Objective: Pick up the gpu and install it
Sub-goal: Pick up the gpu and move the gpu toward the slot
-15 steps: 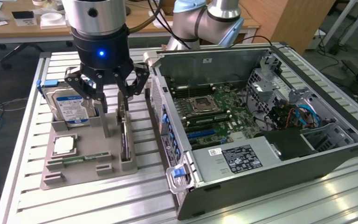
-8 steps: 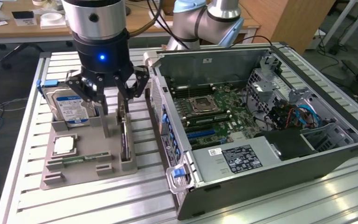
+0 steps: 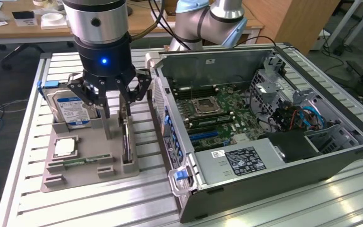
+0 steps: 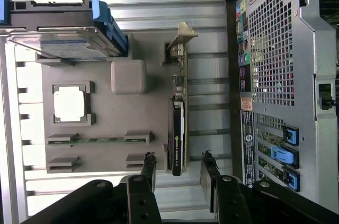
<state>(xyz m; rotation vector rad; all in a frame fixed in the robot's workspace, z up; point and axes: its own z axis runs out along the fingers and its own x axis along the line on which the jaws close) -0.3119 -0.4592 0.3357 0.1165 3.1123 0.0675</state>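
Hovering gripper (image 3: 117, 126) (image 4: 177, 163) sits just above the gpu (image 3: 127, 146) (image 4: 179, 118), jaws spread, one finger either side, gripping nothing. The gpu stands on edge in the gray parts holder (image 3: 87, 176) (image 4: 111, 118), beside the open PC case (image 3: 282, 161).

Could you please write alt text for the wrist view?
Open fingers flank one end of the gpu, standing on edge in a grey tray. The tray also holds a hard drive, and a computer case stands beside it.
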